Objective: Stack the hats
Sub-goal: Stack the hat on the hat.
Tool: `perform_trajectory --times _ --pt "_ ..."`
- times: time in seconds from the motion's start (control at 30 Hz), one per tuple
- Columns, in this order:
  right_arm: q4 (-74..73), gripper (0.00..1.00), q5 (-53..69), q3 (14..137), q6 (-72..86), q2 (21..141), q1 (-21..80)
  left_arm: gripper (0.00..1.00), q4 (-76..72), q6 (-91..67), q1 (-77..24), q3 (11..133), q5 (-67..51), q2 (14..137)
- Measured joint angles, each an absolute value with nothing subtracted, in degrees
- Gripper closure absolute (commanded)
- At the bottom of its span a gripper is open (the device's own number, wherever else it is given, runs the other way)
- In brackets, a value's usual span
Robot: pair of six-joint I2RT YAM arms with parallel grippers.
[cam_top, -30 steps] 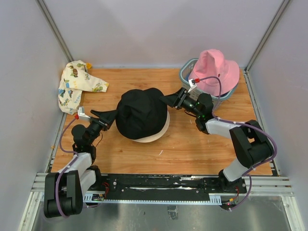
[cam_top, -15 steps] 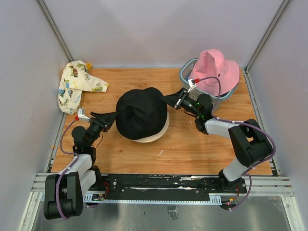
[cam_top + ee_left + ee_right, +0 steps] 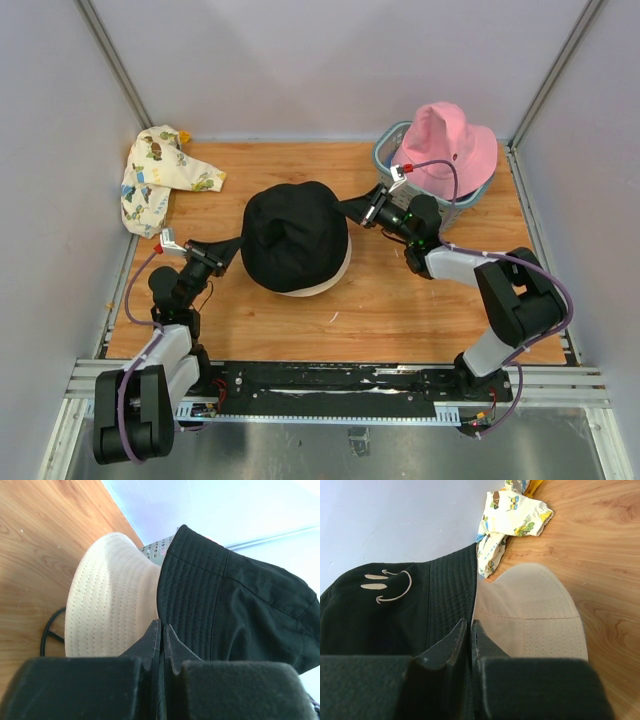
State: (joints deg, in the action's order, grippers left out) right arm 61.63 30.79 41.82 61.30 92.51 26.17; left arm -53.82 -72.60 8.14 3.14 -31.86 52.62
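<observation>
A black hat (image 3: 295, 235) sits on top of a cream hat (image 3: 337, 273) at the middle of the table; only the cream brim shows beneath it. My left gripper (image 3: 238, 243) is shut on the black hat's brim at its left side, the fingertips (image 3: 152, 632) pinching dark fabric beside the cream brim (image 3: 110, 595). On the right side my right gripper (image 3: 346, 207) is shut on the same brim, seen close in the right wrist view (image 3: 469, 623) next to the cream hat (image 3: 535, 615). A pink hat (image 3: 450, 145) rests on the basket at the back right.
The grey-green slatted basket (image 3: 384, 157) stands in the back right corner under the pink hat. A crumpled cream cloth with cartoon prints (image 3: 160, 175) lies at the back left edge. White walls enclose the table on three sides.
Both grippers have gone from open to shut on the black hat's brim, one at each side. The hat's crown has puckered a little between them.
</observation>
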Motion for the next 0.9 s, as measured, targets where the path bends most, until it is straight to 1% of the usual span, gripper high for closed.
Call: perform_trajectory --times 0.37,0.67,0.9 --pt "54.72 0.98 28.58 41.82 57.71 89.49 26.55 0.99 -50.06 -72.18 8.14 3.07 -30.48 48.62" --pt "45.93 0.99 25.71 43.35 52.80 86.87 27.99 0.99 -37.04 -68.58 8.12 3.49 -25.78 41.69" --pt "39.90 1.00 22.76 44.60 48.56 85.80 29.32 1.00 -29.76 -64.88 8.12 5.89 -23.79 41.63"
